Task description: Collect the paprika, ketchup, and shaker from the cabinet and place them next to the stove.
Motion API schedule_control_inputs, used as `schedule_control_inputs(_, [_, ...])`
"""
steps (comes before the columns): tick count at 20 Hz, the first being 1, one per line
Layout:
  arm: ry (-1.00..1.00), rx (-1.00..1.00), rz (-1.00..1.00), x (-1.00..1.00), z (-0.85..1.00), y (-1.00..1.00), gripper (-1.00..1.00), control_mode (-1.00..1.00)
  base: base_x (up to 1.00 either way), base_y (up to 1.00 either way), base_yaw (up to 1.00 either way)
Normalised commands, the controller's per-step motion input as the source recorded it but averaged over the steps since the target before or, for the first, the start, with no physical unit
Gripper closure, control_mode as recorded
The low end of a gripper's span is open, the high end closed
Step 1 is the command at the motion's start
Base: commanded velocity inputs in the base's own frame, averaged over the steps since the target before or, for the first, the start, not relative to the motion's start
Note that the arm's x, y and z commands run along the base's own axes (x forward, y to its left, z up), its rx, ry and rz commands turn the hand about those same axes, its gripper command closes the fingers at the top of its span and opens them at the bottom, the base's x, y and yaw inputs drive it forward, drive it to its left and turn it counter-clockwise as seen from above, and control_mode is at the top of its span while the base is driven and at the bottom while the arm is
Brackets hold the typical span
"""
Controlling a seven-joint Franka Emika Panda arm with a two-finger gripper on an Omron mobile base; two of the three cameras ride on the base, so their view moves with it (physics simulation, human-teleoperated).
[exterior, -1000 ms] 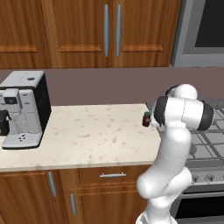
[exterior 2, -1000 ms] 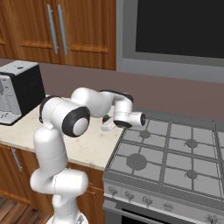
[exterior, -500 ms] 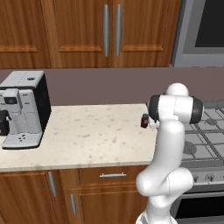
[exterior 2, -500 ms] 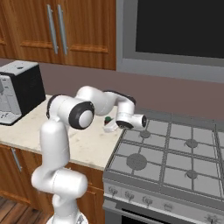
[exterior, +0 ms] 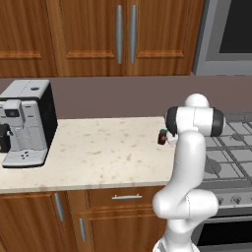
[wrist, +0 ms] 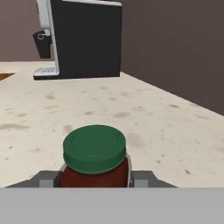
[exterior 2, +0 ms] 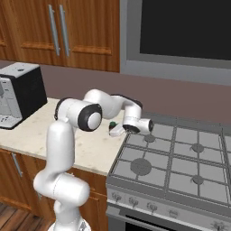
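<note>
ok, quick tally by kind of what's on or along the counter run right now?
Spice jars: 1, the paprika, held between the end effector fingers
Coffee machines: 1, the coffee machine at the counter's left end
Stoves: 1, the stove to the counter's right
Total: 3

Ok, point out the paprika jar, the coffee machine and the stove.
paprika jar (wrist: 94, 148), hand view, on its green lid.
coffee machine (exterior: 27, 120), left base view, on its front face.
stove (exterior 2: 180, 155), right base view, on the grates between burners.
</note>
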Motion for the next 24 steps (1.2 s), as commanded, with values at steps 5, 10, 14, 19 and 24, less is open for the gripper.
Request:
schedule_control_inputs(5, [0.02, 0.00, 0.00, 0.19, -0.21, 0.00, -1.00, -1.00, 0.00, 0.00, 0.00])
schedule_control_inputs(10, [0.00, 0.00, 0.00, -0.04, 0.05, -0.11, -1.00, -1.00, 0.00, 0.00, 0.00])
schedule_control_inputs(14, [0.00, 0.00, 0.00, -0.35, 0.48, -0.09, -1.00, -1.00, 0.00, 0.00, 0.00])
schedule_control_inputs(19, [0.00, 0.00, 0.00, -0.33, 0.68, -0.01, -1.00, -1.00, 0.00, 0.00, 0.00])
schedule_control_inputs(24, [0.02, 0.00, -0.01, -0.50, 0.60, 0.05, -1.00, -1.00, 0.00, 0.00, 0.00])
